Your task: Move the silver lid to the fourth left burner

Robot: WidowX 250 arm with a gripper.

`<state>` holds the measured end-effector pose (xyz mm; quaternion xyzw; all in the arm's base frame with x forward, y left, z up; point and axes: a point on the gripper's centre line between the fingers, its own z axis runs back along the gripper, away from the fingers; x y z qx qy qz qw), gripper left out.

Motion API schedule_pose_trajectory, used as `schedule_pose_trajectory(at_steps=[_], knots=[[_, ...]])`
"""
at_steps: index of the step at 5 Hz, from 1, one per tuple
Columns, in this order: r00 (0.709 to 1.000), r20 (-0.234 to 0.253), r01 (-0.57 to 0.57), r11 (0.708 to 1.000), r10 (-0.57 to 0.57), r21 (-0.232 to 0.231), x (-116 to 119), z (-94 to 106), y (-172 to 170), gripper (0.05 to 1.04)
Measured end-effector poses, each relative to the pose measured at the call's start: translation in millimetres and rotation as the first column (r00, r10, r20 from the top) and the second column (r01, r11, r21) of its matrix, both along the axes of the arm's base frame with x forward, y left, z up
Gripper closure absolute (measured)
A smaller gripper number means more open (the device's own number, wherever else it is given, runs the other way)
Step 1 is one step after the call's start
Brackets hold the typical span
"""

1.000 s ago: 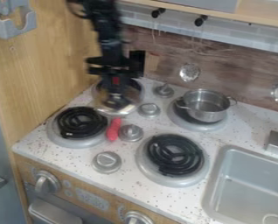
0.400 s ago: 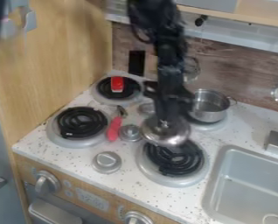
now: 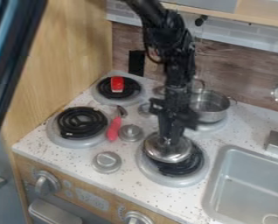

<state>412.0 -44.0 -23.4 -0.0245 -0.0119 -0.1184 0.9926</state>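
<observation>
My gripper [image 3: 169,139] hangs over the front right burner [image 3: 179,168], shut on the silver lid [image 3: 168,152] by its top. The lid covers the back and left part of that burner's black coil; whether it touches the coil I cannot tell. Bare coil shows at the lid's front and right.
A silver pot [image 3: 211,107] stands on the back right burner, just behind the arm. On the back left burner [image 3: 130,101] lies a red object [image 3: 116,84]. A red-handled utensil [image 3: 114,128] lies beside the front left burner [image 3: 83,142]. The sink [image 3: 252,188] is at the right.
The gripper has carried the lid from the back left burner forward and right to the front right burner, lower in the latest frame. A dark, blurred object has come in at the upper left.
</observation>
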Motion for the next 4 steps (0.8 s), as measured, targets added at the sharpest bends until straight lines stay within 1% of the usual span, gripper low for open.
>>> schedule_pose_trajectory(at_steps=[1,2,3,4], knots=[[1.000,-0.003,0.001,1.000,-0.001,0.008,0.1,-0.4,-0.1,0.787],[1.000,-0.014,-0.014,1.000,0.014,0.021,-7.8,0.9,-6.7,0.489],[0.997,0.059,-0.048,0.999,0.047,0.020,-9.6,41.4,-8.5,0.189],[0.992,0.101,-0.078,0.997,0.077,0.007,-12.6,65.0,-8.5,0.060]])
